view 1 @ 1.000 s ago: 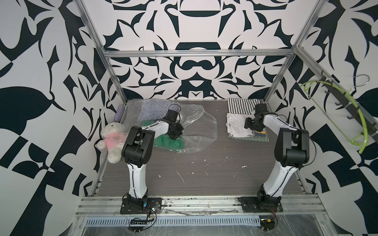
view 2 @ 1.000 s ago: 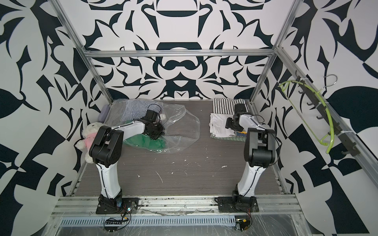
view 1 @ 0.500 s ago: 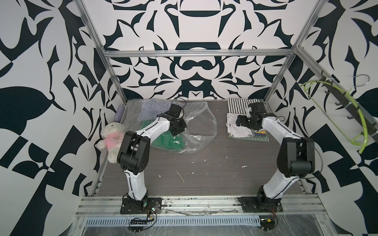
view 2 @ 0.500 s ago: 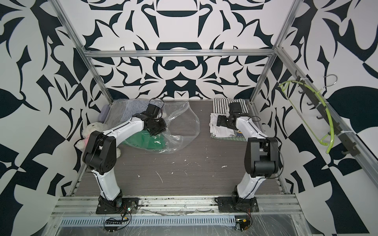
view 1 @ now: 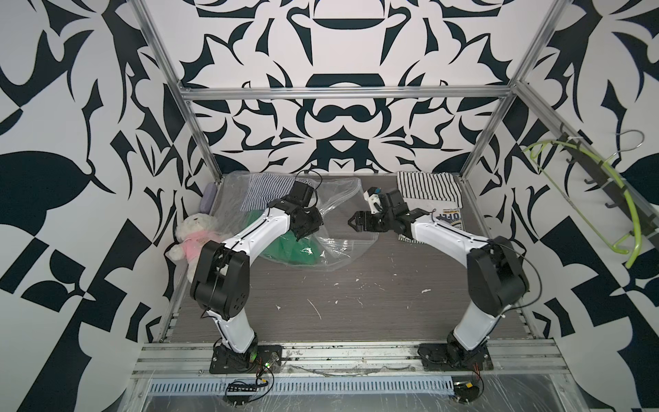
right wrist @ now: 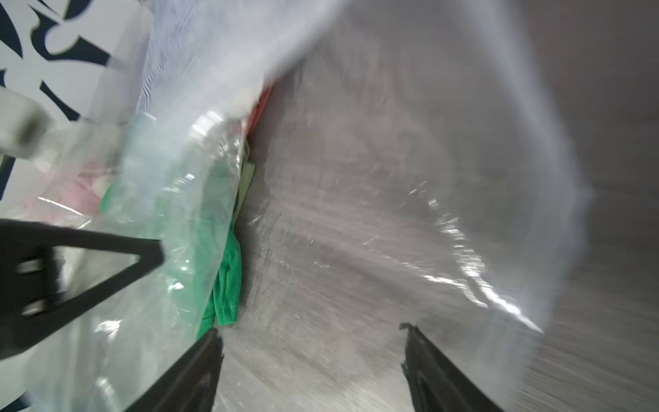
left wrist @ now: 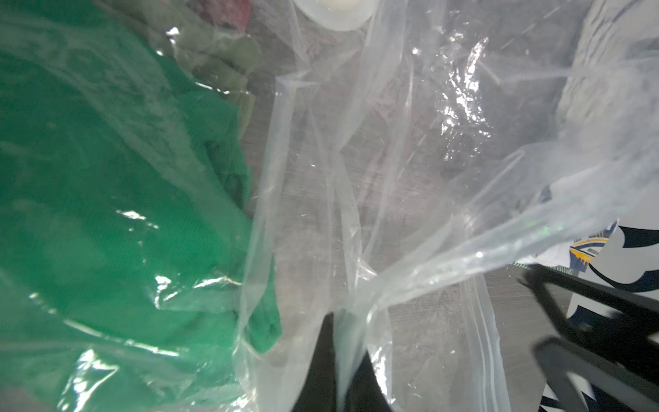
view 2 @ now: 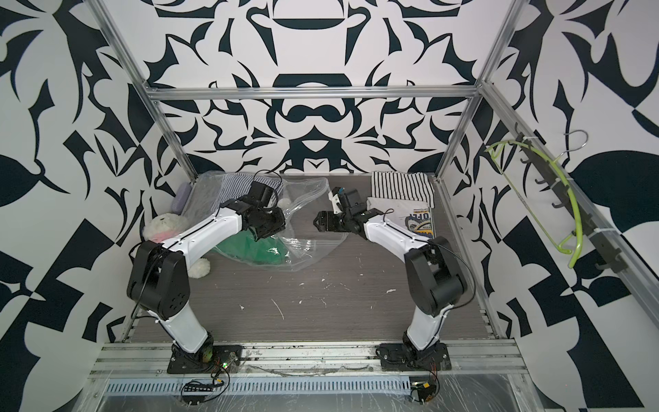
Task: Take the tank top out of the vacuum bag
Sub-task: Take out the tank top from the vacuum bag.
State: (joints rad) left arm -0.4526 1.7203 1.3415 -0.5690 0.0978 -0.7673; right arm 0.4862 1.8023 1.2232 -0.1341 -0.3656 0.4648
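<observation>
The vacuum bag [view 1: 344, 194] [view 2: 308, 192] lies crumpled at the back left, and its white valve cap [left wrist: 335, 10] shows in the left wrist view. Inside it are a green ribbed garment [view 1: 289, 249] [left wrist: 107, 214] [right wrist: 228, 285] and a blue-striped one [view 1: 264, 189]. Which of them is the tank top I cannot tell. My left gripper [view 1: 306, 230] [view 2: 267, 228] [left wrist: 342, 342] is shut on a fold of the bag's film above the green garment. My right gripper [view 1: 351, 222] [view 2: 315, 223] [right wrist: 309, 330] stands open just right of the bag, pointing at it, with nothing between its fingers.
A folded black-and-white striped shirt [view 1: 428, 187] and a white printed tee [view 1: 447, 214] lie at the back right. A plush toy [view 1: 194, 235] and a purple object [view 1: 207, 201] sit by the left wall. A green hanger [view 1: 624, 207] hangs on the right wall rail.
My right gripper has left the clothes pile, swung left to the bag and opened. My left gripper stays pinched on the film, and the bag's upper layer has lifted.
</observation>
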